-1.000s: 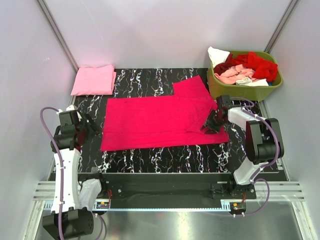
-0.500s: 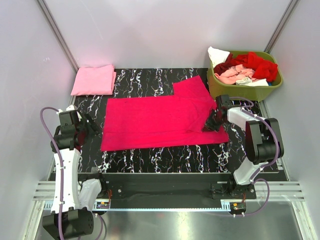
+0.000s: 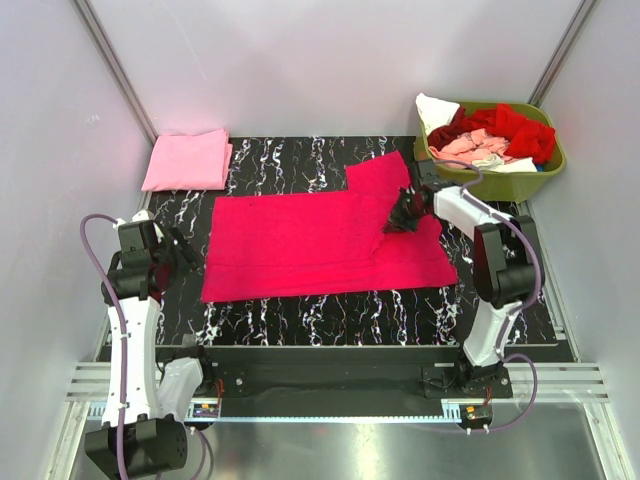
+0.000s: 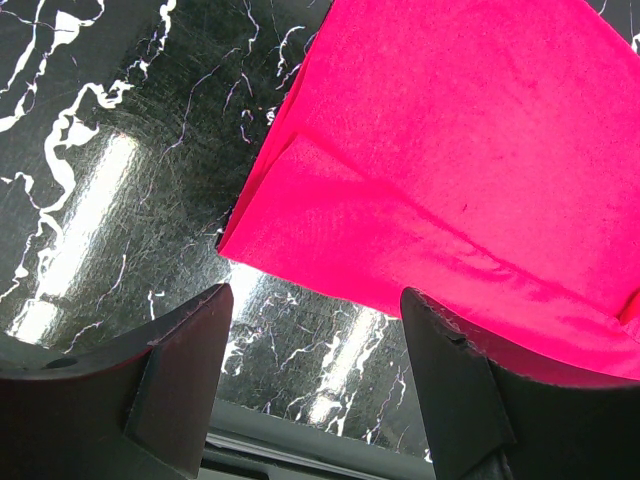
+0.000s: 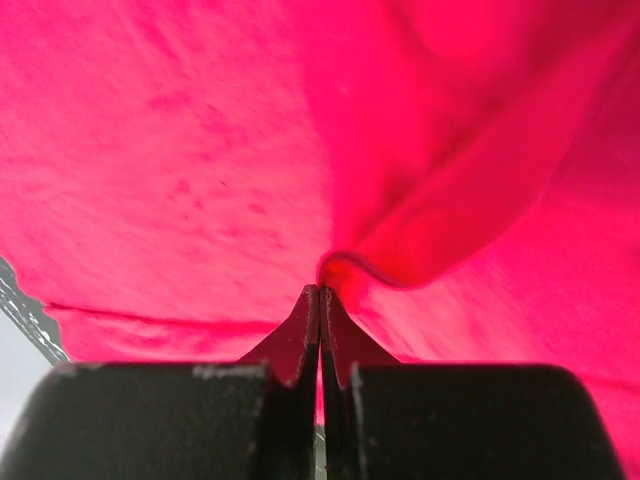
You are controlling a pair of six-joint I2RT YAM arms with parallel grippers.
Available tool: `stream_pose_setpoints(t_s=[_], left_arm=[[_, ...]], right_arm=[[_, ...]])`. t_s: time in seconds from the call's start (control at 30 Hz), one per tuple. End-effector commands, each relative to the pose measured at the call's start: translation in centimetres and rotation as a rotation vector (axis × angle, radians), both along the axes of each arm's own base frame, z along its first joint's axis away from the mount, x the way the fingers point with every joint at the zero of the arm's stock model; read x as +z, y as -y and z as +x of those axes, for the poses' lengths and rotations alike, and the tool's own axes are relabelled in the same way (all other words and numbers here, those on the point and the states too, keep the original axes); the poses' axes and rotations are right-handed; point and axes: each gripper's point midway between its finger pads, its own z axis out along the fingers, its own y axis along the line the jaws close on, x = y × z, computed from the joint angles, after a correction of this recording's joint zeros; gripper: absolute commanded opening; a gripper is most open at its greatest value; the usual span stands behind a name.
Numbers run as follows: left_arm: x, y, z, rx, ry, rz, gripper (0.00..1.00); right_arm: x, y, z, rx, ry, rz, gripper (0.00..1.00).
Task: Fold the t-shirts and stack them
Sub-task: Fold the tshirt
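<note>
Black marbled table: magenta t-shirt spread at centre. Right gripper pinched on a raised fold at its 3 o'clock side. Left gripper gaping, empty, off its 9 o'clock edge. Light pink t-shirt folded at 11 o'clock.

I read the spread shirt as bright magenta, plain, on a black table veined with white marbling. The folded shirt is light pink. The basket is olive green; in it I see a red shirt, a salmon shirt and a white shirt. The walls are pale grey.
</note>
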Motion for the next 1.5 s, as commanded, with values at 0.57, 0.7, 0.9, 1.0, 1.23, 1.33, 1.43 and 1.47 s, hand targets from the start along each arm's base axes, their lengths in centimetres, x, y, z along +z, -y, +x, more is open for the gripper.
stream_pose_setpoints(t_s=[0.57,0.7,0.9,1.0,1.23,1.33,1.43,1.47], left_arm=[[0.2,-0.3,0.5,0.011,0.027,0.008,0.73],[0.0,-0.3,0.5,0.01,0.021,0.008,0.73],[-1.1,-0.5,0.6,0.025,-0.03,0.0,0.73],[-1.9,-0.5,0.5,0.035,-0.075,-0.009,0.71],[-4.6,3.8,0.9,-0.009,-0.147,-0.112,0.69],[-7.2,5.0,-0.4,0.026,-0.215,-0.13,0.69],[-8.5,4.8,-0.9,0.079,-0.22,-0.128,0.68],[-8.5,4.7,-0.9,0.099,-0.223,-0.126,0.68]], right_arm=[[5.3,-3.8,7.0,0.146,0.132,-0.039,0.75],[6.9,-3.4,6.5,0.167,0.151,-0.05,0.77],[5.3,2.0,1.1,0.062,0.097,-0.206,0.8],[3.9,5.6,-2.2,-0.011,0.043,-0.245,0.8],[1.4,8.4,-9.5,-0.064,-0.05,-0.236,0.81],[0.5,9.7,-12.0,-0.131,-0.073,-0.24,0.81],[-1.3,11.1,-14.0,-0.23,-0.1,-0.183,0.81],[-1.4,11.6,-13.8,-0.272,-0.092,-0.141,0.8]])
